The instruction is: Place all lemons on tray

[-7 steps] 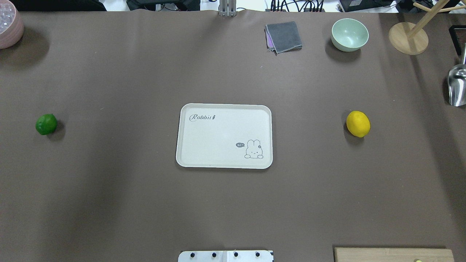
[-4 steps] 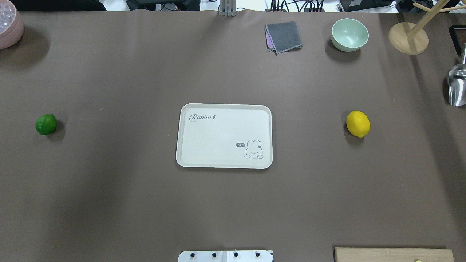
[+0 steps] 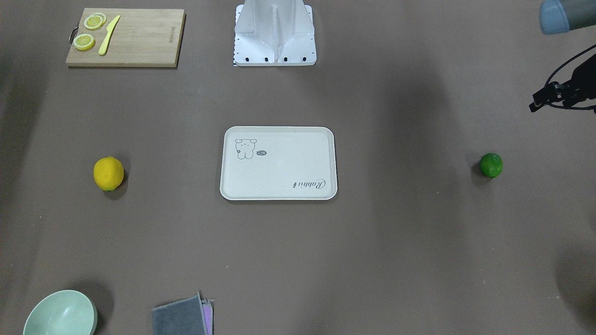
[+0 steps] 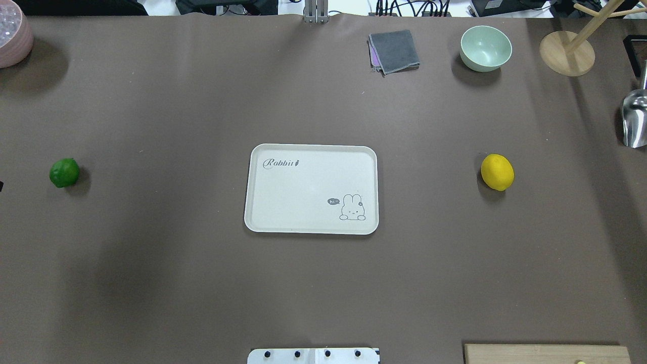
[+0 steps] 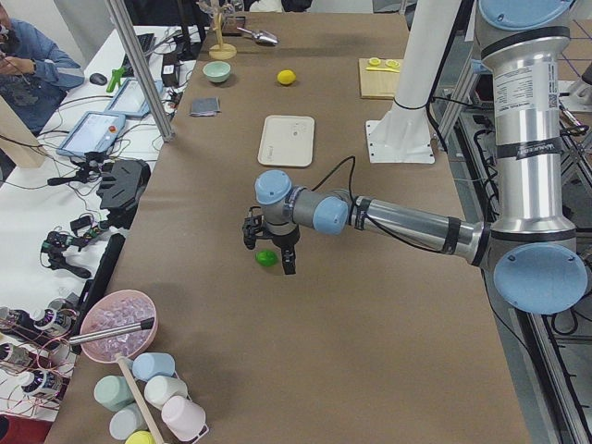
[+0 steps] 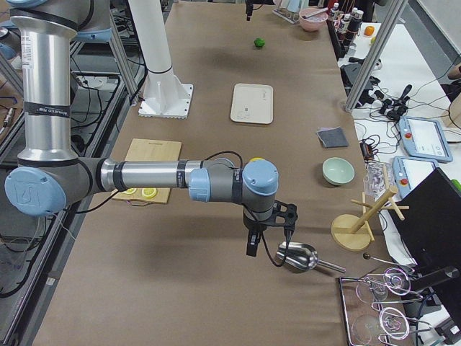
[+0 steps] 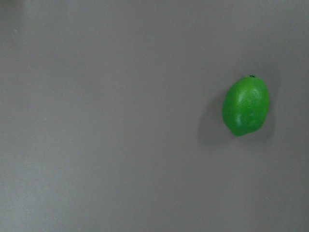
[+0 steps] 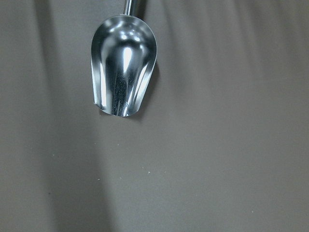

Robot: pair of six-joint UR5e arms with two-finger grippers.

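Observation:
The cream tray (image 4: 303,187) lies at the table's middle and holds nothing; it also shows in the front view (image 3: 279,163). The green lemon (image 4: 64,173) lies on the table far to its left and shows in the left wrist view (image 7: 245,106). The yellow lemon (image 4: 497,172) lies far to its right. My left gripper (image 5: 268,245) hangs well above the table near the green lemon (image 5: 266,258), apart from it. My right gripper (image 6: 265,241) hangs over the metal scoop, past the yellow lemon. Both grippers are open.
A metal scoop (image 4: 634,119) lies at the right edge, under the right wrist (image 8: 123,72). A green bowl (image 4: 485,48), grey cloth (image 4: 394,50) and wooden stand (image 4: 566,53) line the far side. A cutting board (image 3: 125,37) with lemon slices lies by the robot base (image 3: 274,32).
A dark bit of the left arm now shows at the overhead view's left edge, near the green lemon. The lemons and the tray have not moved.

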